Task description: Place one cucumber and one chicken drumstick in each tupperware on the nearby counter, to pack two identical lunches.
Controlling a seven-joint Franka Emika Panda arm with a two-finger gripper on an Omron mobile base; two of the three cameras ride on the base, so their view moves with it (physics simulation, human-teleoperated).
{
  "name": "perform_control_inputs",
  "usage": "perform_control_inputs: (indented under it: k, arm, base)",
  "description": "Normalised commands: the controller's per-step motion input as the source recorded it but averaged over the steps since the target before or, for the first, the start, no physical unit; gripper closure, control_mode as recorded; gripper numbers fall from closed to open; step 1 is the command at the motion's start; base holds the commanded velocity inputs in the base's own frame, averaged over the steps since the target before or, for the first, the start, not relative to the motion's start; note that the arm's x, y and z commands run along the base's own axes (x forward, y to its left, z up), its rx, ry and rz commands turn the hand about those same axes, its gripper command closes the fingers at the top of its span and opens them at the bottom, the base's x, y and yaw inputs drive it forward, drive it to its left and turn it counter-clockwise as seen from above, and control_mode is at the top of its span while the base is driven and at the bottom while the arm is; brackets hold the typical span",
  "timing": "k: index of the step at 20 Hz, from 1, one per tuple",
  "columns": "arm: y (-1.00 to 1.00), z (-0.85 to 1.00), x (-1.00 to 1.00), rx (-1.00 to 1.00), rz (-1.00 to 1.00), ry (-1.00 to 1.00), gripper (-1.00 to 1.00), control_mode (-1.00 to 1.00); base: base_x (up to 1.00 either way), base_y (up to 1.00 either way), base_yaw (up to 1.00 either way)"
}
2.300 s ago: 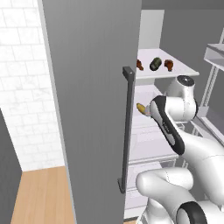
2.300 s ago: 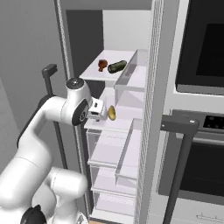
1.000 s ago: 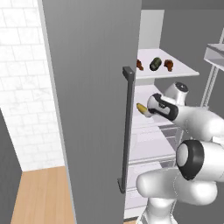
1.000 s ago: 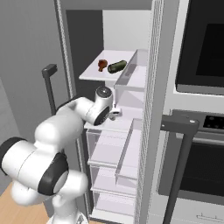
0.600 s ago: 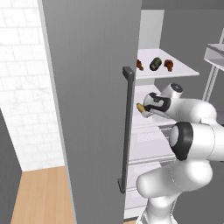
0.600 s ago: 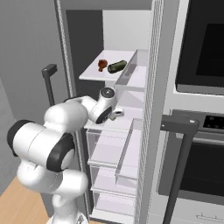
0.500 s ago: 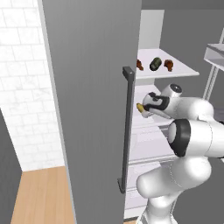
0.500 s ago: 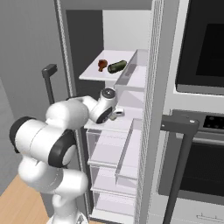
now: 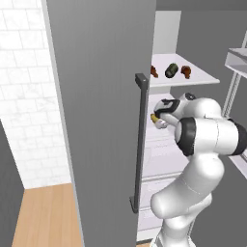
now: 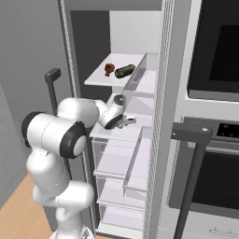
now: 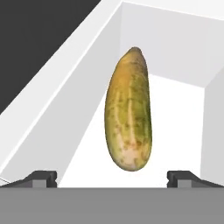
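1. We saw the white arm (image 9: 207,135) reach into the open fridge, between its grey door (image 9: 101,111) and the interior shelves.
2. The end effector (image 11: 112,177) stood open, its two dark fingertips (image 11: 41,177) set wide apart and gripping nothing.
3. In the hand view a yellow-green cucumber (image 11: 128,116) lay lengthwise on a white fridge shelf (image 11: 175,113), directly ahead of the open fingers and in line with the gap between them. We could not tell from that view whether the tips touched it.
4. In the left base view we found the end effector (image 9: 161,116) at the middle shelf level, with the cucumber (image 9: 155,118) showing as a small yellow spot just beside it.
5. In the right base view the end effector (image 10: 125,122) sat at the front of the same shelf, above the clear drawers (image 10: 119,163).
6. On the upper shelf (image 9: 202,77) we noted a dark green cucumber (image 9: 171,70) lying between two brown chicken drumsticks (image 9: 185,72), well apart from the end effector.
7. The right base view showed that upper cucumber (image 10: 125,71) beside one drumstick (image 10: 109,69).
8. An oven (image 10: 214,116) stood to the right of the fridge.
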Motion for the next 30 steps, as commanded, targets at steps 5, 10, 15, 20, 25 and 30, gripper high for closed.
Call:
perform_control_inputs:
  k: [5,10,15,20,25,30]
  arm:
    - [0.0,-0.24,0.46,0.0,0.0,0.0,-1.0,-1.0]
    - [0.0,-0.24,0.44,0.0,0.01,0.0,-1.0,-1.0]
    - [0.0,-0.47,0.3,-0.02,0.02,0.0,1.0,-1.0]
    - [0.04,-0.26,-0.03,-0.02,0.01,0.0,1.0,-1.0]
    - [0.05,0.03,-0.79,0.0,0.0,-0.01,1.0,-1.0]
    - [0.12,0.28,-1.0,0.0,0.0,-0.01,1.0,-1.0]
  base:
    - [0.0,0.0,0.0]
    - [0.0,0.0,0.0]
    - [0.0,0.0,0.0]
    - [0.0,0.0,0.0]
    - [0.0,0.0,0.0]
    - [0.0,0.0,0.0]
